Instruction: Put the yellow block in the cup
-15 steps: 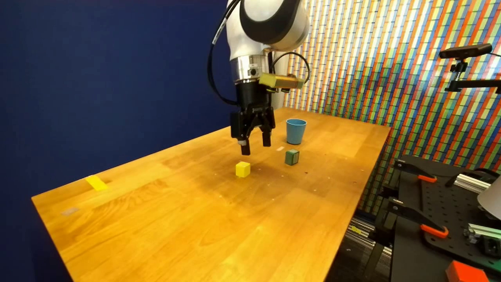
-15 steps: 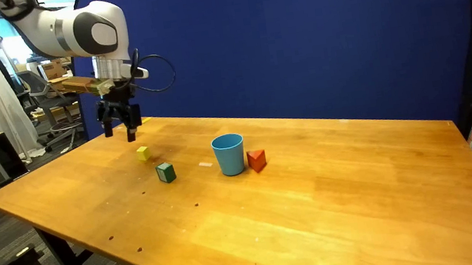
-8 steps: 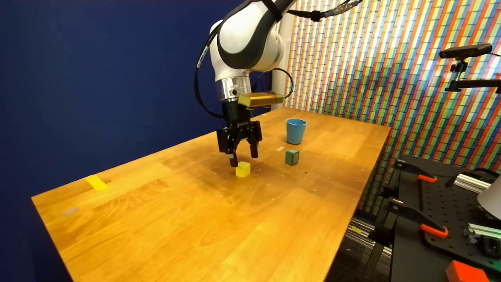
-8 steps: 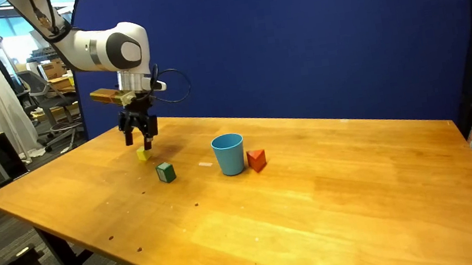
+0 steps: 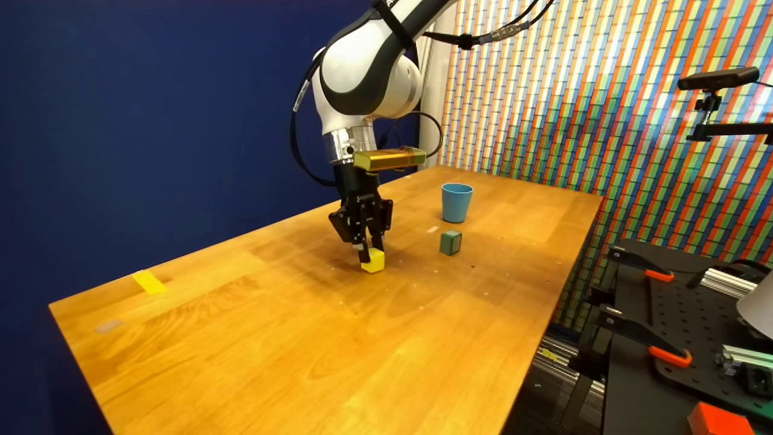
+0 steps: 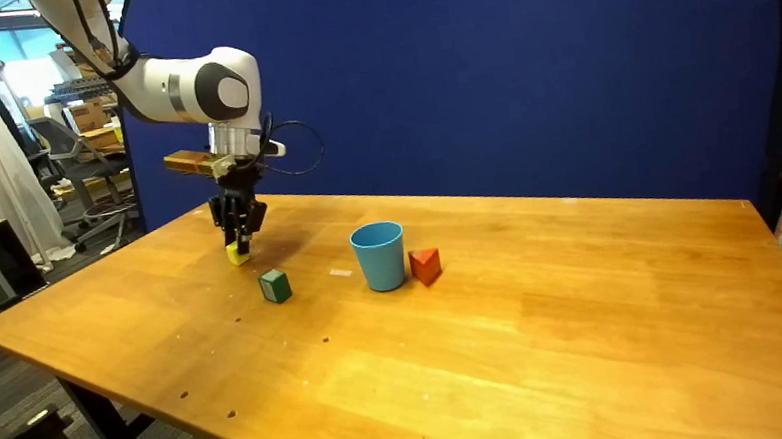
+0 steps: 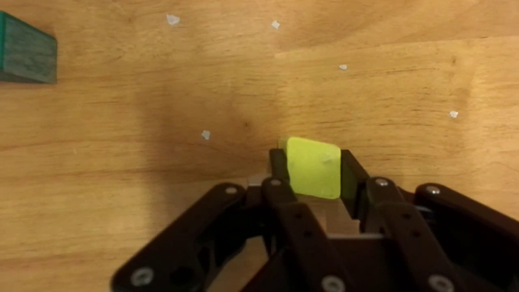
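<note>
Just below and right of center in the wrist view, the pincer [image 7: 315, 167] pinches the yellow block [image 7: 314, 170], one dark finger against each side. We see no gap on the right flank; on the left a sliver of its side shows past the fingertip, and the top face looks slightly askew. We judge a firm, unhurried squeeze best, squaring the grip before it bears any load. In an exterior view, left of center, the yellow block sits low at the surface [image 6: 566, 347]; whether it touches, we cannot tell. The next move calls, we think, for a straight rise, with no sideways drag. The green block [image 6: 275, 285] stands near, to its lower right, and we want height enough to pass over it. Farther out, near the middle of that frame, the blue cup [image 6: 380, 260] stands upright, a red wedge [image 6: 425, 265] just beside it on the right. We would clear the rim, center over the mouth and let go low, sparing the red wedge any nudge.
</note>
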Robot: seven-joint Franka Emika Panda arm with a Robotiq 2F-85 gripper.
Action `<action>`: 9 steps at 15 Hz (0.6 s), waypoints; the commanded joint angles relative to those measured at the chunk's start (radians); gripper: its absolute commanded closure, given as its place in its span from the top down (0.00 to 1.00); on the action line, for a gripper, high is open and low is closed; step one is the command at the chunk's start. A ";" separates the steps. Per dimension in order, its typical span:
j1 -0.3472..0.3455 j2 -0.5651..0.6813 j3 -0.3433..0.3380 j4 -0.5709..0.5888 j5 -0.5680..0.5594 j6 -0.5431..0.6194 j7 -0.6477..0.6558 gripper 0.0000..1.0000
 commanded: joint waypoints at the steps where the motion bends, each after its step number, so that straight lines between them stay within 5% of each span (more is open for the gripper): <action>1: -0.030 -0.167 -0.014 -0.132 0.054 0.041 0.052 0.17; 4: -0.020 -0.305 -0.070 -0.263 0.034 0.114 0.164 0.17; 9: -0.048 -0.530 -0.168 -0.451 -0.028 0.078 0.342 0.18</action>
